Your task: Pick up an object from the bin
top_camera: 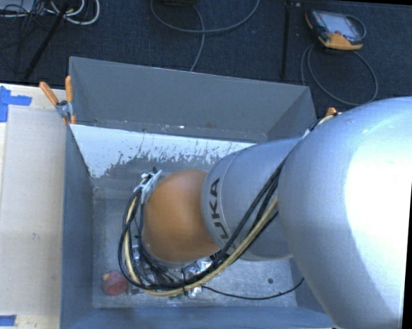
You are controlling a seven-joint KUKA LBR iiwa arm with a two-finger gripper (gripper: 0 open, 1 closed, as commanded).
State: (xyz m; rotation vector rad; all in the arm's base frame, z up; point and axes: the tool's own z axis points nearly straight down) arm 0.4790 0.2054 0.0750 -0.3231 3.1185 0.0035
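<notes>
A small reddish, rounded thing (114,282) lies on the bin floor near the front left corner. Its right side runs under the black and yellow cables looped round the wrist. What lies beneath the wrist is hidden.
The big silver arm comes in from the right and spans the middle of the bin. Its orange wrist cover and looped cables hang low over the floor's centre. Bare grey floor shows along the left wall and at the front right. The bin's sloped walls close in on every side.
</notes>
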